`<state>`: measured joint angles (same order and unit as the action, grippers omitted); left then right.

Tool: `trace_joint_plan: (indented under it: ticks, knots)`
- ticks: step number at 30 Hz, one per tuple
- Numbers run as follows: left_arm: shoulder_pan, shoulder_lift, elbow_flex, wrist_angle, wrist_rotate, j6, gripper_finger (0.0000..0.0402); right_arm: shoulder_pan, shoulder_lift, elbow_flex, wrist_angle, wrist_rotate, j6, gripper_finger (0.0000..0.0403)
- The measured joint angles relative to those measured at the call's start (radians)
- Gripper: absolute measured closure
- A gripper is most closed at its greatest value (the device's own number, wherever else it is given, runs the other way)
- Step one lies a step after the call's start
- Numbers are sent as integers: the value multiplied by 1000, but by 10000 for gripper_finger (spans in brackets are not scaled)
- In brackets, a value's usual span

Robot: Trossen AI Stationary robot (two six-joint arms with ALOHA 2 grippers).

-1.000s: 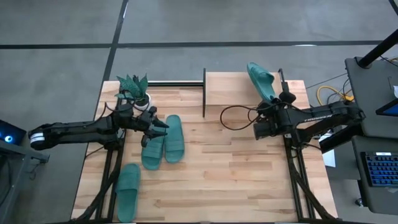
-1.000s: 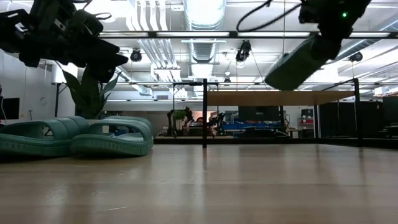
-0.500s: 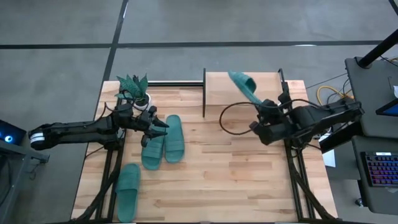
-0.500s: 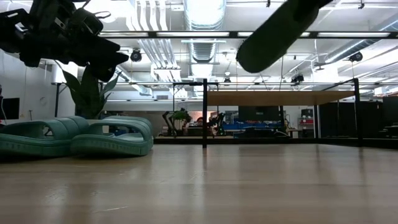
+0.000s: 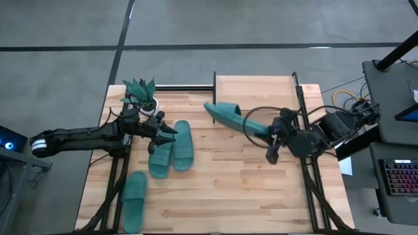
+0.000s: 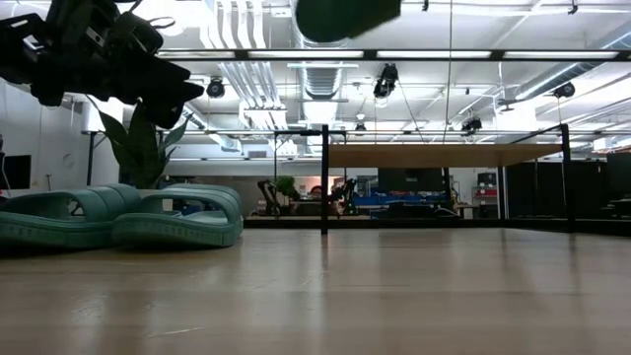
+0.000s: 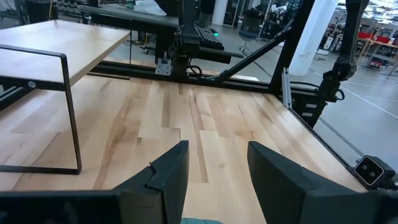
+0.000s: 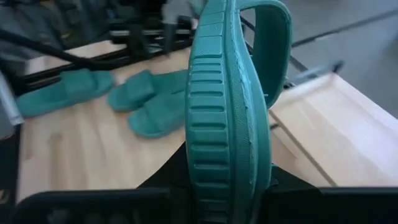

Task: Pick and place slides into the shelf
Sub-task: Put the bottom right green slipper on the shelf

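Teal-green rubber slide sandal (image 5: 228, 116) hangs over the wooden worktop (image 5: 222, 189) before the light-wood shelf (image 5: 251, 85), clamped in the right gripper (image 5: 264, 130); the left gripper (image 5: 166, 134) hovers half-open above two paired slides (image 5: 172, 149). Right wrist view: its ribbed sole (image 8: 227, 118) stands edge-on between the closed fingers.

In the low view, the raised slide (image 6: 345, 15) is cut off by the top edge, only its dark underside showing. The right wrist view shows the right gripper's fingers (image 8: 180, 180) on either side of that sole. From above, the left gripper (image 5: 163, 134) covers part of a slide on the bench (image 5: 141, 160). In the left wrist view a teal sliver (image 7: 199, 221) is cropped at the edge.
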<state>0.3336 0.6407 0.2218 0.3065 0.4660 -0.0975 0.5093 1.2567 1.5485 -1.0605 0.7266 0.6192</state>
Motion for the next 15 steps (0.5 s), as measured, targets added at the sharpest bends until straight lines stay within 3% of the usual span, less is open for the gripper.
trace_joint_plan:
  ticks: [9, 12, 15]
  knots:
    - [0, 0, 0, 0, 0, 0, 253, 149, 216, 339, -38, 71, -177, 344]
    - [0, 0, 0, 9, 0, 0, 253, 207, 295, 420, 67, 176, -446, 344]
    - [0, 2, 0, 26, 0, 1, 253, 237, 369, 453, 230, 159, -748, 344]
